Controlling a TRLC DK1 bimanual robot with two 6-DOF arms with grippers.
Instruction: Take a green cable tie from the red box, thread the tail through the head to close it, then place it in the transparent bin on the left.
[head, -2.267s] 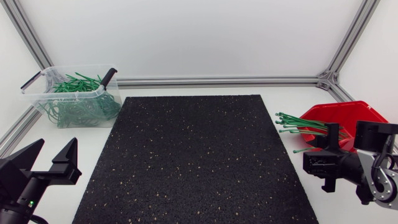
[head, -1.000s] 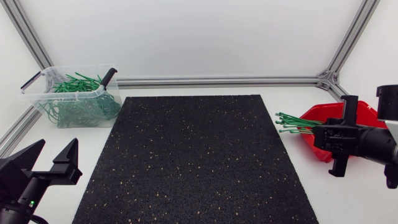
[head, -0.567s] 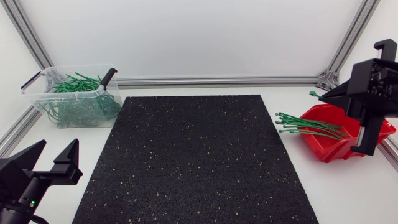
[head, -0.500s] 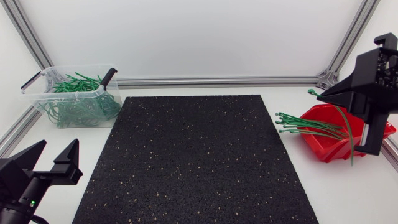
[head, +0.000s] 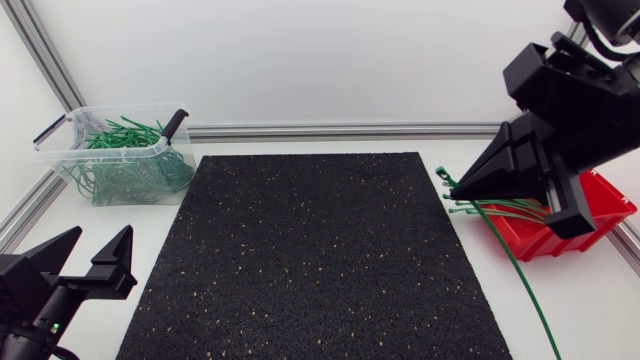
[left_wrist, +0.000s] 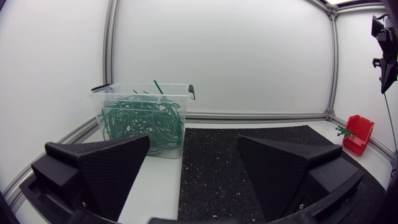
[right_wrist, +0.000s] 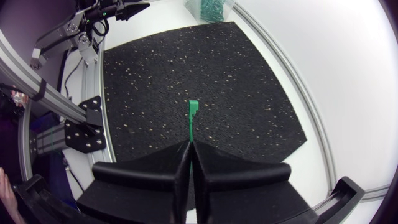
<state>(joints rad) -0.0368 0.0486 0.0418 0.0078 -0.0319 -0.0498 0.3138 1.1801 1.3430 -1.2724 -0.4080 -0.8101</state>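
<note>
Grip first: our right gripper (head: 453, 189) is clamped tight on one green cable tie (right_wrist: 193, 107) near the red box (head: 603, 206), head poking past the tips, tail hanging free. Our left gripper (head: 100, 241) sits spread wide, empty. We judge the tail wants steadying over the black mat (head: 310, 250), where the left can catch it untwisted.

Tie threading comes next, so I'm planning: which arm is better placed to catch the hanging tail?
Probably left: the left gripper is open and empty, while the right gripper is shut on the tie near its head.
</note>
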